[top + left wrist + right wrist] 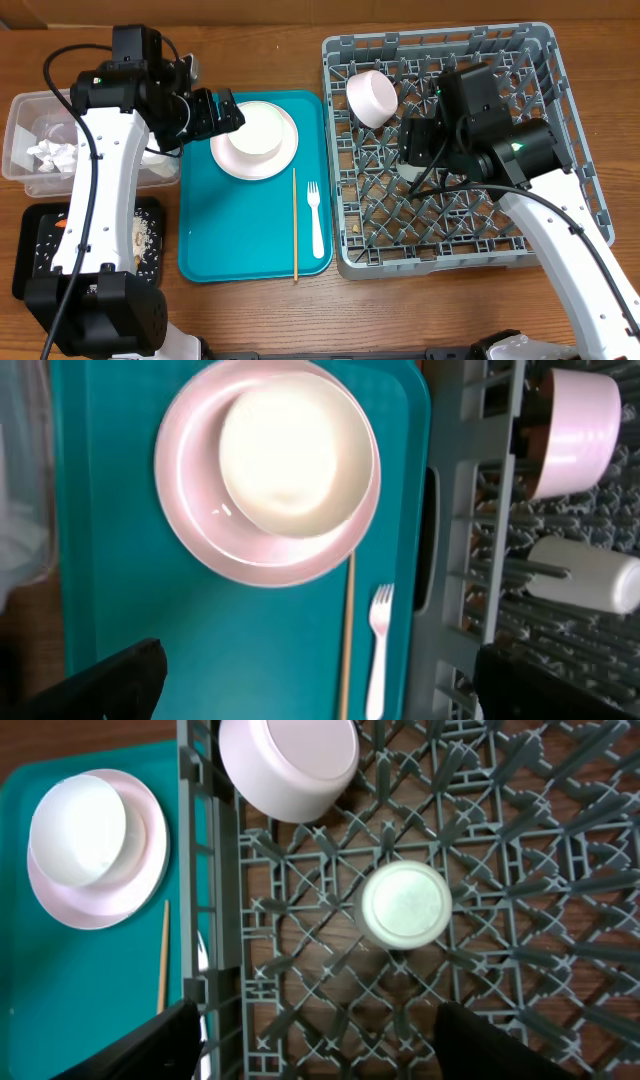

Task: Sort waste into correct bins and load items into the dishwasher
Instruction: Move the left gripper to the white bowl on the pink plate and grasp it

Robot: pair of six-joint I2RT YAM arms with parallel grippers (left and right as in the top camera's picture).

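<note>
Waste lay furthest left: crumpled napkins [55, 152] in the clear tub [12, 130] and crumbs on the black tray [28, 280] beside it, both within the left arm's reach. The left gripper [232, 112] hung over the teal tray [230, 245], jaws spread wide and empty. It was lined up on the bowl [250, 128] nested on the pink plate [283, 158], which I judged its likely next pick.

The fork [316, 220] and a thin wooden stick [294, 225] lay flat near the tray's right rim, with bare teal surface to their left. The dish rack [560, 60] stood just beside that rim, so its raised wall would have to be cleared by anything carried across.

Inside the rack, a second bowl [372, 95] leaned on its side among the pegs. The small cup [405, 903] stood on the lattice under the right gripper [415, 145], whose jaws were apart and gripped nothing. Most of the rack was unoccupied.
</note>
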